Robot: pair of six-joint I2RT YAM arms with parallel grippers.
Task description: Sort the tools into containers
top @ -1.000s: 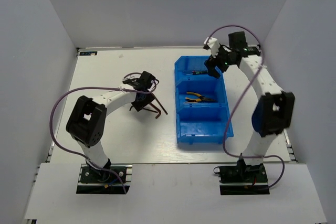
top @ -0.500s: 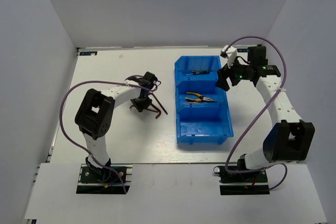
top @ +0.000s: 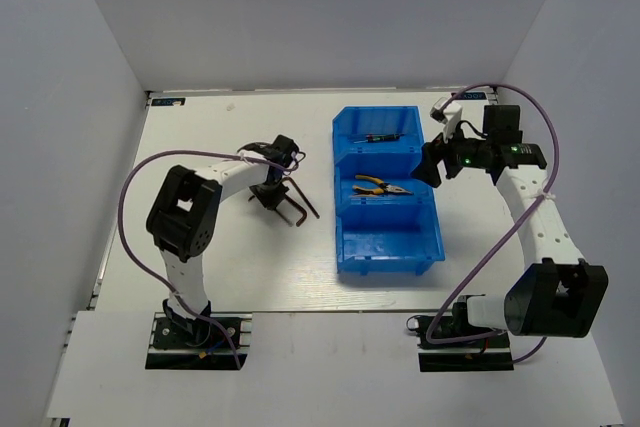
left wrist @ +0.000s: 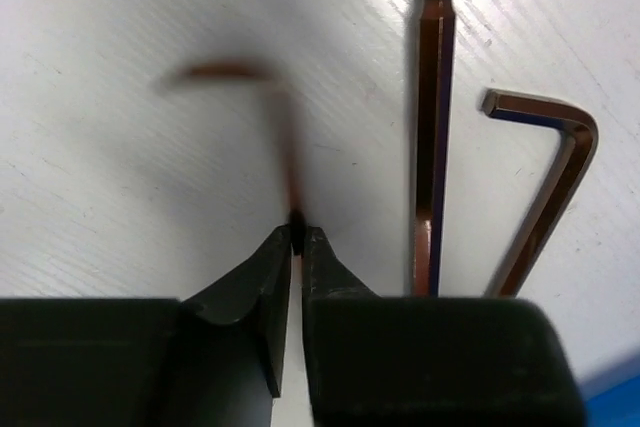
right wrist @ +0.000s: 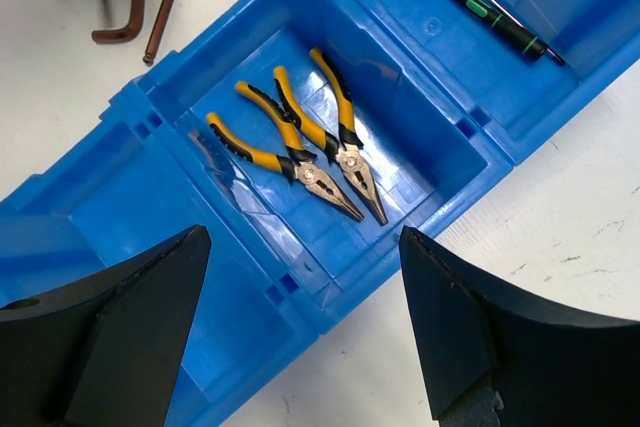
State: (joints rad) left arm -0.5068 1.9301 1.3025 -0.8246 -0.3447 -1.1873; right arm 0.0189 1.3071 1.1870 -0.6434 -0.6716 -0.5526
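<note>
Overhead view of a white table (top: 200,267) with two white robot arms bolted at its near edge, the left arm's base (top: 195,332) and the right arm's base (top: 465,332) nearest the viewer. Right of centre stand the bins (top: 341,222), bright blue, three open compartments joined in a row running from near to far. Left of the bins, about level with the middle compartment, the left gripper (top: 272,191) is down at the table. Its wrist camera shows the left gripper (left wrist: 297,235) with its black tips pressed almost together, pinching the shank of a thin hex key (left wrist: 291,152), which looks blurred, its short leg bending away to the left. Just right of it in that view, a long ball-ended hex key (left wrist: 436,117) and an L-shaped hex key (left wrist: 560,172) lie side by side on the table. The middle compartment holds two pliers (top: 381,186) with yellow-and-black handles; in the right wrist view the pliers (right wrist: 300,152) lie close together, noses pointing the same way. The right gripper (top: 428,162) hovers just beside the bins' right wall, fingers spread wide and holding nothing. Farthest away, the far compartment holds thin screwdrivers (top: 383,137).
</note>
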